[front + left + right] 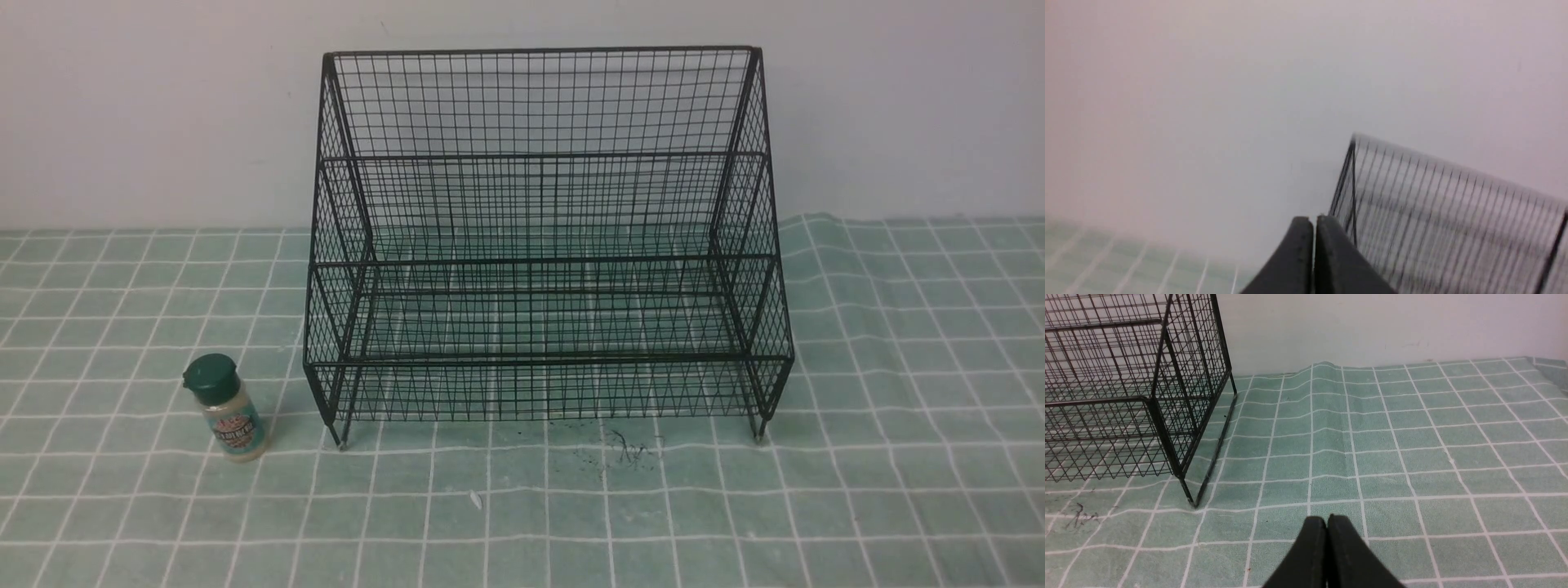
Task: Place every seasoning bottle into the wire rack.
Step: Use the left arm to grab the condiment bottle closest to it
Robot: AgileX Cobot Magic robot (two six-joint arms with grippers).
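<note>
From the front, the seasoning bottle point(223, 407) stands upright on the counter point(898, 425), near the left front foot of the empty wire rack point(539, 245); I judge no step is begun. Left wrist view: my left fingers point(1294, 253) are clenched on nothing. Right wrist view: the right fingers point(1308, 555) likewise. Next, I think the left ones must open and reach the bottle.
</note>
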